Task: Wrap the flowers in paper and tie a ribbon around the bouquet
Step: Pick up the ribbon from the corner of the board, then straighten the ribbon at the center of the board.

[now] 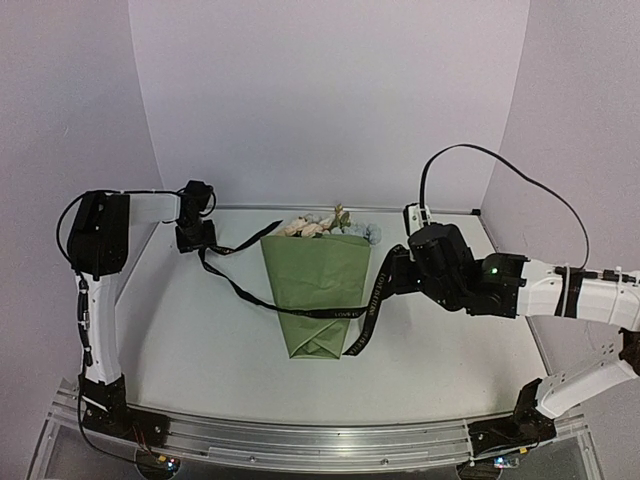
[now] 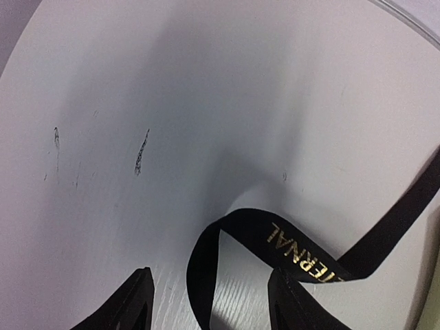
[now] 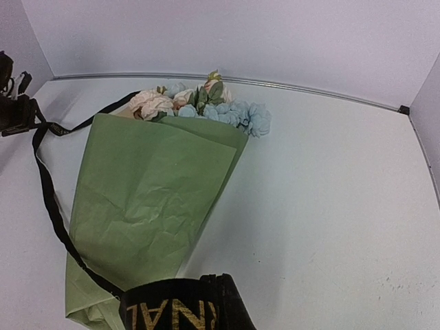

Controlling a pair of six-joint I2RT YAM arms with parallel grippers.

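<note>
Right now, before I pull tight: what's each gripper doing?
Left gripper: open, ribbon lying between the jaws, not pinched.
Right gripper: shut on the ribbon.

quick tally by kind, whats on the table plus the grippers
bouquet: 1
ribbon: 1
grippers: 2 (left gripper, right gripper)
total: 4

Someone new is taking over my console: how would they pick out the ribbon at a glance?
On the white table, find the olive-green bouquet lying in the middle. The ribbon is the flat black band crossing its narrow lower part, running from the left gripper to the right gripper. Unlike the arms' round black cables, it carries gold lettering.
</note>
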